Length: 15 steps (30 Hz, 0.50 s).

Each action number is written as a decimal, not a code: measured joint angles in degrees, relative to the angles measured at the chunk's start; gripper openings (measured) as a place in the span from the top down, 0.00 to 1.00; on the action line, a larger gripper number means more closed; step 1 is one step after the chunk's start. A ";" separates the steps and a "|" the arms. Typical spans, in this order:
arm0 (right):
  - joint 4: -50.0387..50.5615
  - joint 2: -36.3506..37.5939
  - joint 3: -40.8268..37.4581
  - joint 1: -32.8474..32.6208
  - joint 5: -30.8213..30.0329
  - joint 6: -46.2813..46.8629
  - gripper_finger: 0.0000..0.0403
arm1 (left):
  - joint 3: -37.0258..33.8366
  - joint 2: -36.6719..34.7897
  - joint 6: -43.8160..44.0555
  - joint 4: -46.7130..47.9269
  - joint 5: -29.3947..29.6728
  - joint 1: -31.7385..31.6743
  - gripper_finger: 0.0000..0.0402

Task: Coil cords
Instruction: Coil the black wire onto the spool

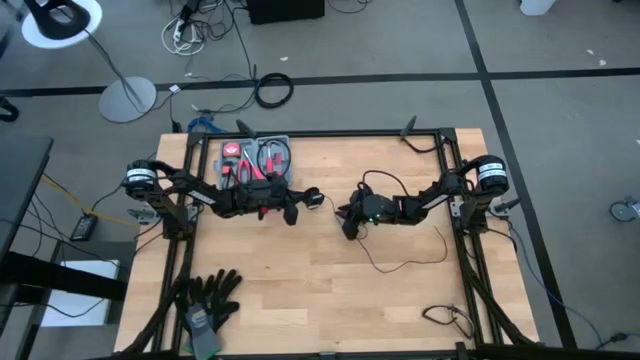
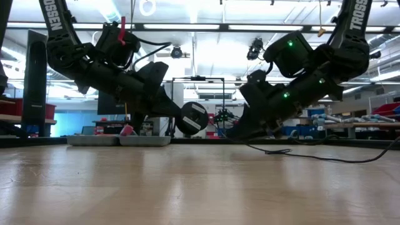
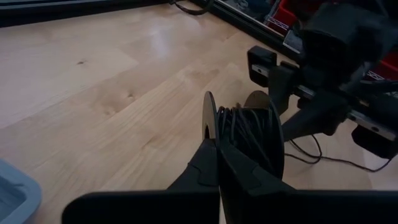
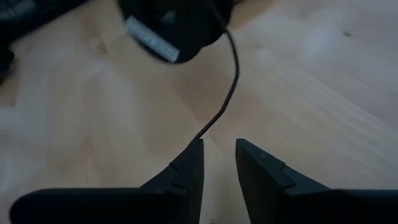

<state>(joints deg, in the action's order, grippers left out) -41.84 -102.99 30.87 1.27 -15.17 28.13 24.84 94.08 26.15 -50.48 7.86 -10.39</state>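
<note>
Cords first: we're looking at one thin black cord (image 1: 400,262) that trails loosely over the wooden table (image 1: 300,310) on the right half, curving near the right arm and running back toward the middle. Part of it is wound onto a small round black spool (image 3: 245,134), which sits held up off the table around the middle, between the two arms.

Our left gripper (image 3: 217,146) has its fingers pressed together on the thin rim of that spool, so the spool stands on edge with the wire turns showing on its hub. In the low view the spool (image 2: 192,117) hangs clear above the tabletop at the tip of the left arm.

Our right gripper (image 4: 219,149) is just to the right of the spool, angled down toward the table. Its fingers stand a little apart with a narrow gap between them, and the cord (image 4: 227,87) comes down from the spool to the tip of one finger (image 4: 189,163). We can't tell whether it's actually pinched or just lying against that finger.

Other stuff on the table: a tray of red-handled tools (image 1: 255,160) at the far left, and a pair of black gloves (image 1: 205,298) at the near left. A pair of dark-framed glasses lies at the near right corner.
</note>
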 joint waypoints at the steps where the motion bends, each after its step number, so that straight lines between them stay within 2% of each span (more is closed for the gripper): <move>1: -0.07 0.02 0.00 0.21 0.05 1.16 0.77 | 0.00 0.00 0.00 0.01 0.02 0.00 1.00; 6: -0.04 0.04 0.00 1.22 3.31 4.52 0.77 | 0.00 0.00 0.00 0.13 0.02 0.00 1.00; 15: -0.04 0.06 0.00 1.72 2.98 8.79 0.77 | 0.00 -0.01 0.00 0.15 0.01 0.00 1.00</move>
<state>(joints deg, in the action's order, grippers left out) -41.88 -102.94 30.87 3.00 -12.19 36.92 24.84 94.07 26.15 -50.33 7.87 -10.39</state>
